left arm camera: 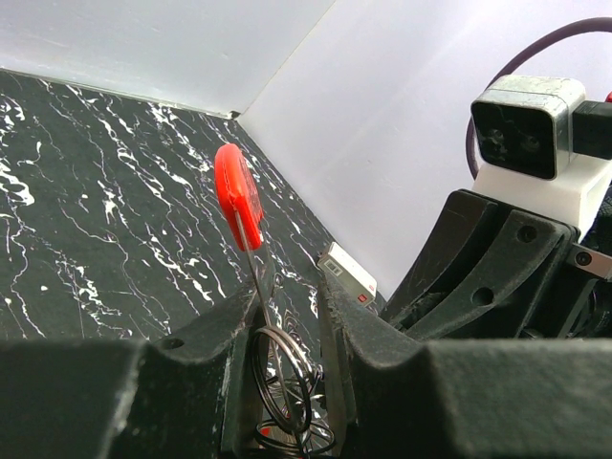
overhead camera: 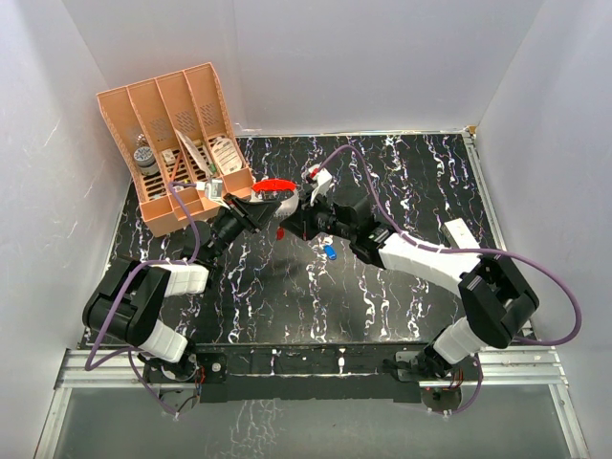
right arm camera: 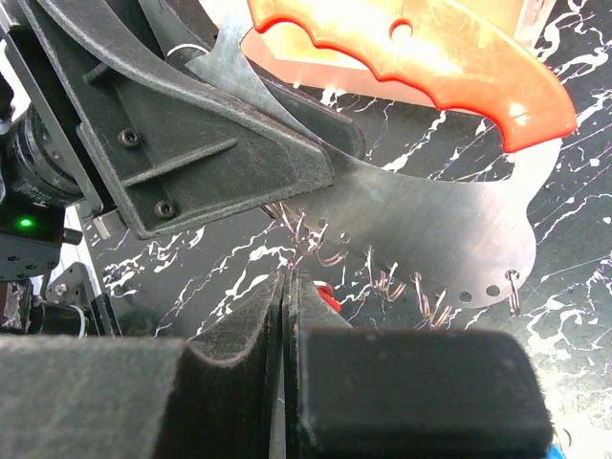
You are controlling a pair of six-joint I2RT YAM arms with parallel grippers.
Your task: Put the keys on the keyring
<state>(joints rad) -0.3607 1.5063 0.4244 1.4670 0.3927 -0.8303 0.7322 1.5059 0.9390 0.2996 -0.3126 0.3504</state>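
The left pincer point(overhead camera: 251, 206), just left of the frame's centre in the top view, is narrowly closed on the keyring point(overhead camera: 273, 185), holding it off the tabletop point(overhead camera: 402, 296) beside the orange rack point(overhead camera: 177, 115) at the upper left. In its wrist view the pincer point(left arm camera: 292, 306) clamps the lower end, the keyring point(left arm camera: 237, 191) rising edge-on above the fingers, with loose wire rings between them. The right pincer point(overhead camera: 287, 223) meets it from the right. Its fingers are pressed shut point(right arm camera: 287, 287) and the red key point(right arm camera: 326, 295) pokes out at the tips (only its head shows), just under the keyring's point(right arm camera: 430, 229) grey plate and its row of small rings. The blue key point(overhead camera: 330, 252) lies on the tabletop below both pincers.
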